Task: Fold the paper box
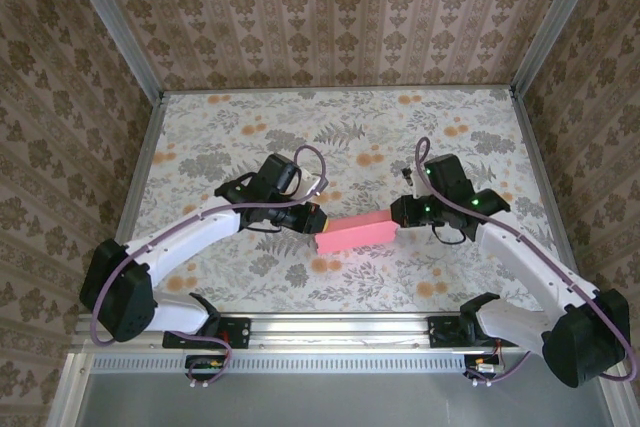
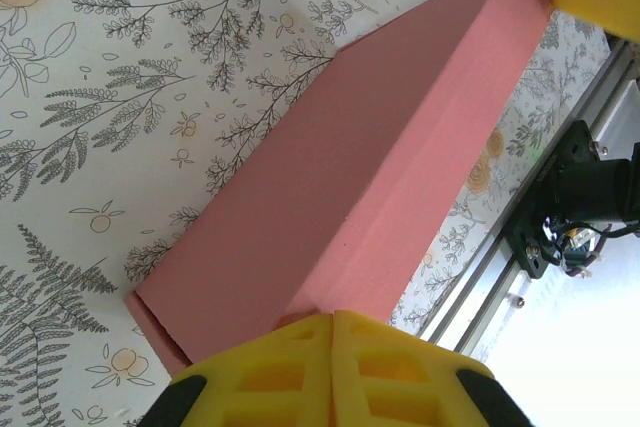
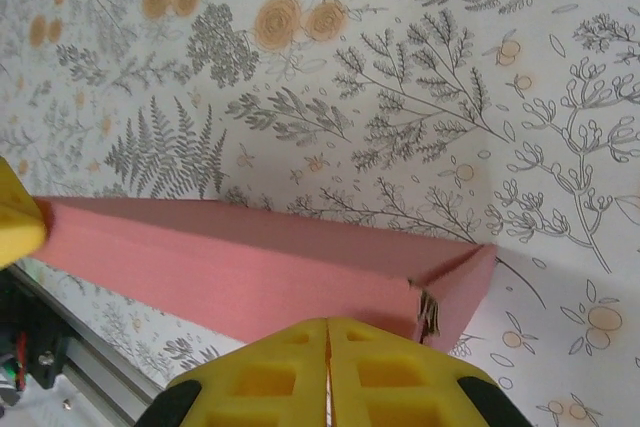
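The paper box (image 1: 355,234) is a long pink shape held slantwise above the middle of the floral table, between my two grippers. My left gripper (image 1: 318,219) is at its left end. In the left wrist view the yellow fingers meet at the box's near end (image 2: 332,319), with a sliver of pink card at their tips. My right gripper (image 1: 398,213) is at the right end. In the right wrist view its fingers are pressed together on the lower edge of the box (image 3: 250,267), beside a frayed corner (image 3: 428,309).
The floral table cover (image 1: 300,127) runs back to patterned walls on three sides. A metal rail (image 1: 340,327) with both arm bases runs along the near edge, in front of the box.
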`<action>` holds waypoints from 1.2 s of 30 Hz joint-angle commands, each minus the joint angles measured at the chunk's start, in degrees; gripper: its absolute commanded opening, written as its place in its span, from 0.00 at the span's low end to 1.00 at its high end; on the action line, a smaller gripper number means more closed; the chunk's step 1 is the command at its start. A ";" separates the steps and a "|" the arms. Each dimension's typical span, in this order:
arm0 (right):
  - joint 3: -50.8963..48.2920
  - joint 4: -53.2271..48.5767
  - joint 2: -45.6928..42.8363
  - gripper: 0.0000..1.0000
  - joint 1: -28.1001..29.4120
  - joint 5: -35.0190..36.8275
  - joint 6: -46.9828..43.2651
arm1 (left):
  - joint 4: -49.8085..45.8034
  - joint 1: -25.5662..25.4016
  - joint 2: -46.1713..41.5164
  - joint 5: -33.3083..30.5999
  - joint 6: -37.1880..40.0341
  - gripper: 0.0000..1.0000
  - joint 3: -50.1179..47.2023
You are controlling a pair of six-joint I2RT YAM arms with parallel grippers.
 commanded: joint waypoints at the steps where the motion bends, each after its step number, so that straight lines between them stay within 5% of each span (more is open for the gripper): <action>1: 2.14 1.69 0.88 0.10 -1.78 -6.19 -0.70 | -1.52 -0.61 -0.44 -1.04 0.33 0.07 -2.08; 9: -1.73 3.99 2.30 0.10 -4.04 -10.31 -1.38 | -1.80 -0.66 -0.54 -1.77 1.07 0.07 -2.26; 24: -8.09 2.74 0.15 0.09 -4.03 -4.03 1.72 | 3.82 -1.26 -0.98 -4.53 4.90 0.00 -7.23; 29: -3.21 -1.49 -3.94 0.10 -2.53 -1.85 -1.72 | 7.47 -1.43 -3.36 -4.33 4.73 0.01 -7.99; 36: 6.42 -4.51 -4.54 0.30 3.30 2.29 -8.69 | 7.35 -0.55 -5.51 -3.14 5.60 0.25 -1.95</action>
